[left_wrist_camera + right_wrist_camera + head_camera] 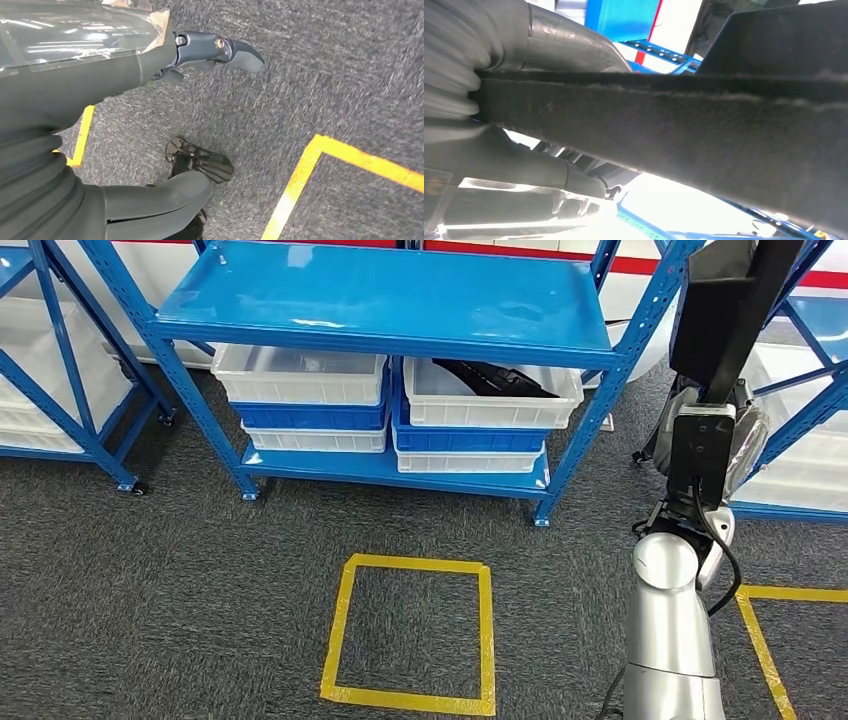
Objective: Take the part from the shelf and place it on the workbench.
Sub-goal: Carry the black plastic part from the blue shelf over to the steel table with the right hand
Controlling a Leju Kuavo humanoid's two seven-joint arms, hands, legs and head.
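Note:
My right hand [706, 445] is raised at the right of the head view and grips a long black part [736, 300] that stands up above it, clear of the blue shelf [380, 300]. The right wrist view has the same felt-like black part [674, 130] running across the picture, with the right hand [509, 170] closed around it. My left hand [100, 70] hangs over the grey carpet with its fingers [220, 49] apart and nothing in it.
On the shelf's lower level, white and blue bins [300, 375] are stacked; one white bin holds another black part [495, 378]. A yellow tape square [410, 632] marks the carpet in front. More blue racks stand at the left [60, 360] and right [800, 420].

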